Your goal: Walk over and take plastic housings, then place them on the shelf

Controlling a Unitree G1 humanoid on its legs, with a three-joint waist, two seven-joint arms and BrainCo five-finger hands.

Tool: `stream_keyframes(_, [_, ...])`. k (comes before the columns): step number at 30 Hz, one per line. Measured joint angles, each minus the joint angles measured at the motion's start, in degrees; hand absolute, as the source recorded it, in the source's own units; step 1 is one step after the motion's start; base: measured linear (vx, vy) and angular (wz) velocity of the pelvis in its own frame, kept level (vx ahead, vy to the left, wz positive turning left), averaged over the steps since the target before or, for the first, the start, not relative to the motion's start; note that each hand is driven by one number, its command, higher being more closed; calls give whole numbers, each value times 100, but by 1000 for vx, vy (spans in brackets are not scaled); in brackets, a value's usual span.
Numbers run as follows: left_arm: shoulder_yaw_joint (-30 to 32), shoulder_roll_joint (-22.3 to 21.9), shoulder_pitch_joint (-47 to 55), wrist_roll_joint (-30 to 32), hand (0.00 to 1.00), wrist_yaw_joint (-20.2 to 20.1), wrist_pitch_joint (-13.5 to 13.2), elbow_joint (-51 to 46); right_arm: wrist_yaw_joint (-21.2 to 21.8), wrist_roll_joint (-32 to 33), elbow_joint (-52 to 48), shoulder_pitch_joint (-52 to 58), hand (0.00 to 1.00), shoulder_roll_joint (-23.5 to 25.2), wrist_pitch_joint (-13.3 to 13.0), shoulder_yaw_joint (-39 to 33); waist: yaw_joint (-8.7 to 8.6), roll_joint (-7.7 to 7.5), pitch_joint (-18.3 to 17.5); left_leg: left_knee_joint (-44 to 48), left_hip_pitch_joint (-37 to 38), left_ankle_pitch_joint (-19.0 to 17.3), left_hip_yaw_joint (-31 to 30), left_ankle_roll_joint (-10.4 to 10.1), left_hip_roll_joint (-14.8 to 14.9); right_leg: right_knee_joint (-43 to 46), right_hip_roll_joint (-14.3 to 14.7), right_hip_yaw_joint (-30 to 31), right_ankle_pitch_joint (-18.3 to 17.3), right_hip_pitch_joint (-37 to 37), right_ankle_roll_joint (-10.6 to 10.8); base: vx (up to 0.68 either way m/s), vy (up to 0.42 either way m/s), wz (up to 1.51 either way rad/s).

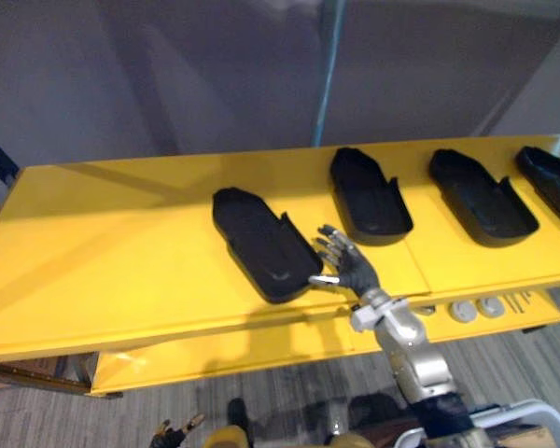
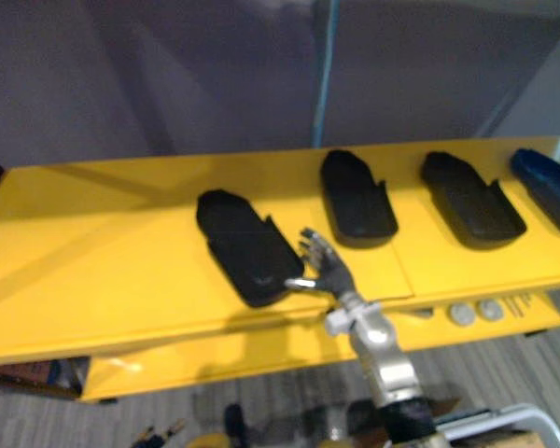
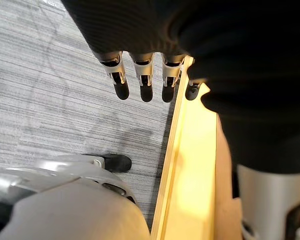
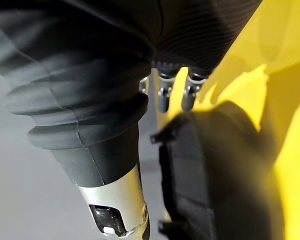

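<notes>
i see my right hand [image 1: 347, 264] with fingers loosely spread, holding nothing, just beside the near end of the leftmost housing [image 1: 259, 241] on the yellow shelf [image 1: 112, 243]. three other housings [image 1: 369, 191] lie further right. my left hand [image 3: 146, 75] hangs relaxed and empty.

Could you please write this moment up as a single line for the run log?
right hand: open, beside leftmost housing | shelf: four housings | left hand: open, hanging low

Yellow shelf [image 1: 121, 252], top tier: four black plastic housings, spaced apart. Centre housing [image 1: 261, 245]; 1 o'clock housing [image 1: 369, 194]; 2 o'clock housing [image 1: 478, 196]; 3 o'clock housing [image 1: 553, 182]. Lower tier [image 1: 261, 347], 4 o'clock: small round silver parts [image 1: 476, 308].
</notes>
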Motion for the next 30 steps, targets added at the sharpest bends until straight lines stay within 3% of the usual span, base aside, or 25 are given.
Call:
stream_keyframes(5, [3, -38, 28, 164, 0, -4, 3, -3, -1, 5, -131, 148, 0, -30, 30, 6, 9, 50, -12, 3, -92, 25, -51, 9, 40, -36, 55, 0, -24, -41, 14, -36, -14, 6])
stream_keyframes(8, [-17, 11, -177, 166, 0, -3, 10, -24, -33, 11, -251, 59, 0, -44, 30, 3, 22, 8, 110, 38, -354, 197, -56, 53, 97, 25, 99, 31, 175, -305, -1, 11, -3, 0])
stream_keyframes(12, [-300, 167, -873, 141, 0, 11, 15, -103, -213, 15, -353, -716, 0, -85, -29, -52, 12, -61, 740, 45, -571, 296, -54, 99, 119, 97, 165, 150, 313, -527, -100, -40, 37, 2])
stream_keyframes(18, [-470, 156, -1418, 92, 0, 49, 5, -300, -293, 15, -625, -1032, 0, -89, -180, -45, -10, 74, 1276, 385, -845, 189, -82, 160, 124, 320, 146, 283, 194, -768, -226, -42, 23, 0])
stream_keyframes(24, [-817, 162, -1736, 91, 0, 74, 7, -278, -427, 16, -772, -1336, 0, -225, -260, -42, -69, 276, 1435, 792, -1328, 123, -195, 183, 218, 649, 199, 284, 122, -1179, -246, -48, -12, 5])
stream_keyframes(30, [-917, 154, -1941, 93, 0, 174, 1, -226, -535, 16, -751, -1525, 0, -222, -304, -32, -70, 282, 1452, 792, -1508, 165, -197, 160, 234, 970, 193, 333, -31, -1521, -255, -36, -9, -1])
